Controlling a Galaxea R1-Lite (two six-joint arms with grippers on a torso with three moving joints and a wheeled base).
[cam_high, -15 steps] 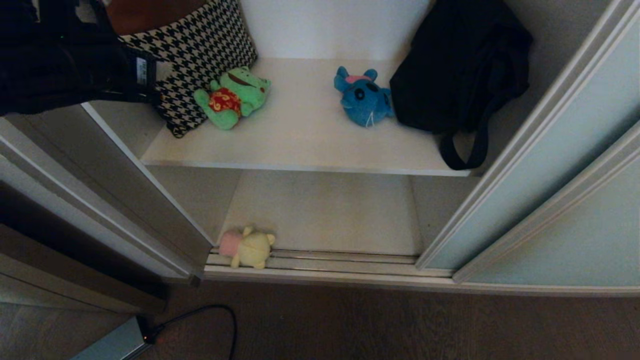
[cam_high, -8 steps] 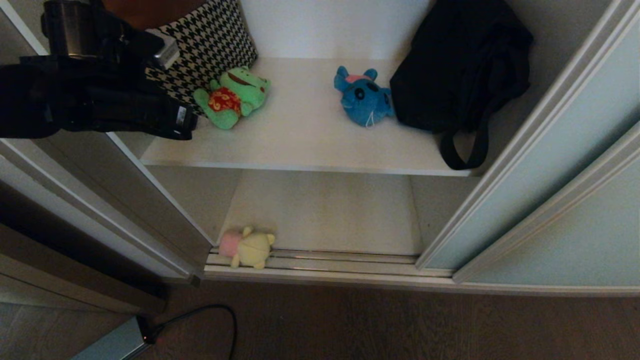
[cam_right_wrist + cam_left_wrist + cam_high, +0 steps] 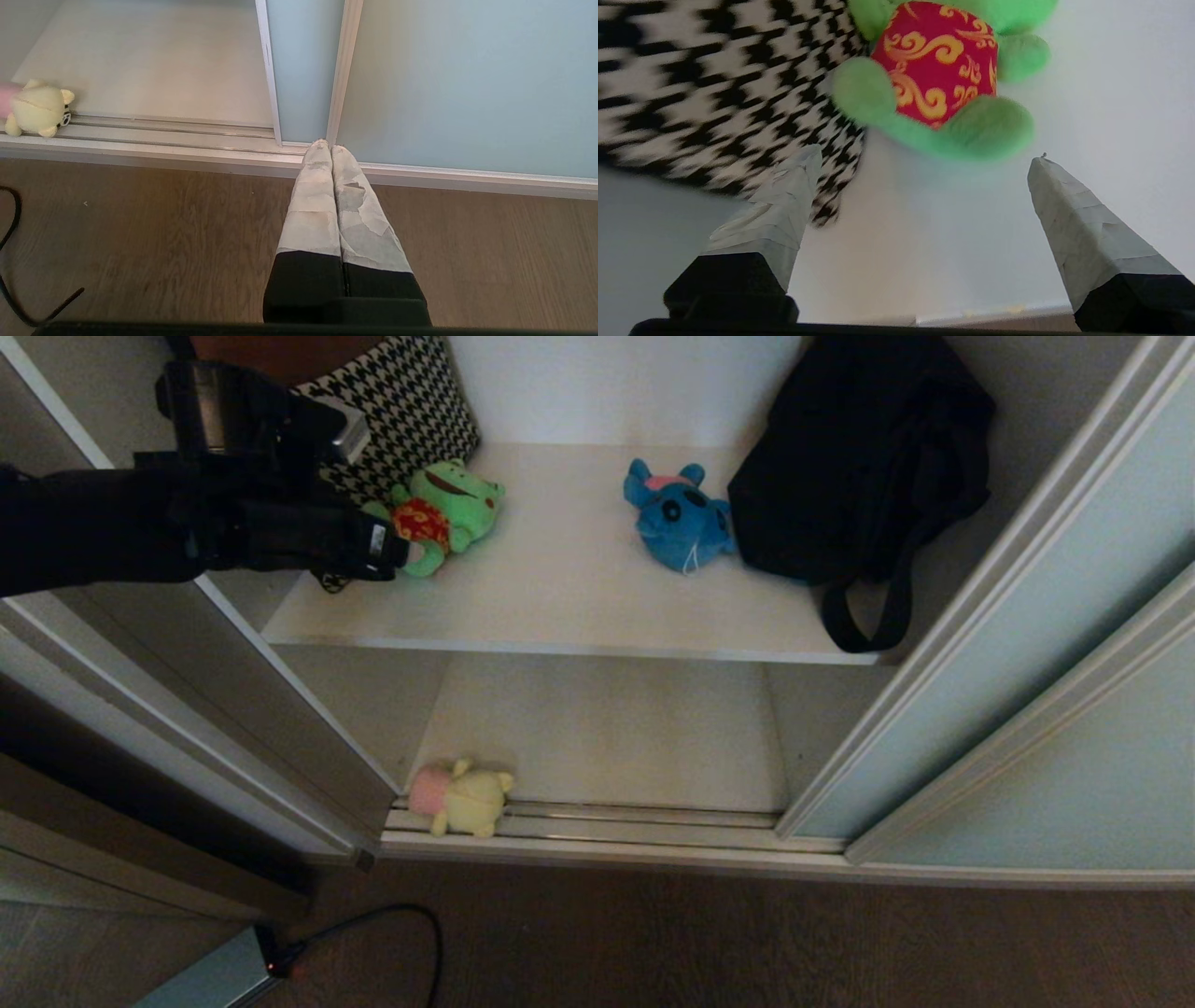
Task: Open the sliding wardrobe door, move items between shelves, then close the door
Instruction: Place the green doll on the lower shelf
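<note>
On the upper shelf [image 3: 579, 607] | I see left gripper [image 3: 920, 161] spread wide, empty, green frog plush [image 3: 943, 79] just ahead | blue plush [image 3: 680, 518] well beyond | yellow plush [image 3: 464, 798] below on track | sliding wardrobe door [image 3: 1008, 644] open | right gripper [image 3: 331, 148] closed.

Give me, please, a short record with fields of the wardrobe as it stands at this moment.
door: sliding wardrobe door slid open to the right
upper shelf: green frog plush, blue plush, black bag, houndstooth bag
lower shelf: yellow plush at the front, on the door track
left hand: open, over the upper shelf, just short of the green frog plush
right hand: shut, low above the wooden floor, holding nothing
</note>
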